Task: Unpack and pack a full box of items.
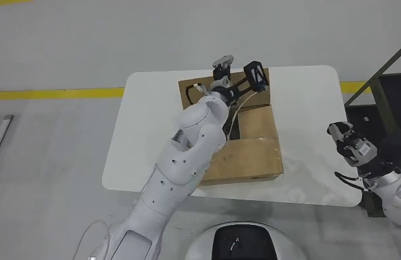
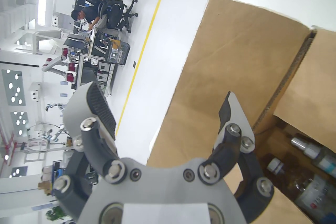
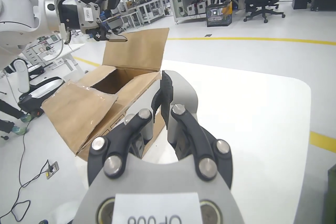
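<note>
A cardboard box [image 1: 252, 159] sits around the middle of the white counter [image 1: 148, 130] with its top partly open. One flap is folded in over the near half of the box. The opposite flap [image 3: 136, 50] stands upright on the side toward the far edge. The left arm stretches across the box, and the left gripper [image 2: 160, 93] hangs over that upright flap with its fingers [image 2: 101, 104] spread wide apart and nothing between them. The right wrist view shows the same gripper just above the flap's top edge, and whether it touches the cardboard cannot be told. Past the flap's inner fold, the left wrist view looks into the box, where several bottles [image 2: 312, 151] with pale and silvery caps lie packed close together. The right gripper [image 3: 164, 88] is at the right edge of the counter, well apart from the box, with its fingers drawn together and nothing held in them.
</note>
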Tool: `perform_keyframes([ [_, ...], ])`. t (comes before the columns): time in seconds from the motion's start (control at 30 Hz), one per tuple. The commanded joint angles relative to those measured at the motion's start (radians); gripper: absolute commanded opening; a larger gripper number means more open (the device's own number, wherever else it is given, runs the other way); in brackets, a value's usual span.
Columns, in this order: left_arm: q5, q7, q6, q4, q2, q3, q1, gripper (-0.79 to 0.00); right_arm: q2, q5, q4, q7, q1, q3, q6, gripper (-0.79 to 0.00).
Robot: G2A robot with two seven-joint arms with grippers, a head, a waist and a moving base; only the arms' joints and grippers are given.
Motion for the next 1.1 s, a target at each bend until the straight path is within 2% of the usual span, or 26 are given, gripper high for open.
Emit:
perform_keyframes([
  [0.0,-0.029,-0.011,-0.021,-0.124,0.013,-0.047,0.095,0.000,0.004,0.035,0.003,0.024,0.005,0.003,-0.055,-0.785],
  [0.17,-0.138,-0.031,-0.067,-0.341,0.035,-0.136,0.297,0.000,0.022,0.121,0.010,0.139,0.026,-0.001,-0.247,-0.785],
  [0.33,-0.202,-0.044,-0.068,-0.491,0.050,-0.193,0.457,0.000,0.056,0.183,-0.058,0.271,0.030,-0.054,-0.247,-0.785],
  [0.43,-0.215,-0.034,-0.045,-0.539,0.058,-0.230,0.527,0.000,0.064,0.190,-0.066,0.287,0.031,-0.057,-0.247,-0.785],
  [0.73,-0.083,0.063,0.216,-0.634,0.075,-0.354,0.721,0.000,0.064,0.190,-0.066,0.287,0.031,-0.057,-0.247,-0.785],
  [0.83,-0.066,0.080,0.296,-0.659,0.078,-0.402,0.774,0.000,0.065,0.186,-0.069,0.324,0.034,-0.073,-0.173,-0.785],
  [0.93,-0.063,0.097,0.332,-0.673,0.082,-0.442,0.813,0.000,0.070,0.213,-0.081,0.424,0.059,-0.096,-0.090,-0.723],
  [1.0,-0.064,0.099,0.336,-0.676,0.082,-0.449,0.819,0.000,0.074,0.245,-0.094,0.509,0.082,-0.121,-0.039,-0.748],
  [1.03,-0.064,0.099,0.336,-0.676,0.082,-0.449,0.819,0.000,0.076,0.261,-0.099,0.547,0.095,-0.131,-0.015,-0.723],
  [1.07,-0.064,0.099,0.336,-0.676,0.082,-0.449,0.819,0.000,0.077,0.279,-0.102,0.584,0.108,-0.142,0.007,-0.662],
])
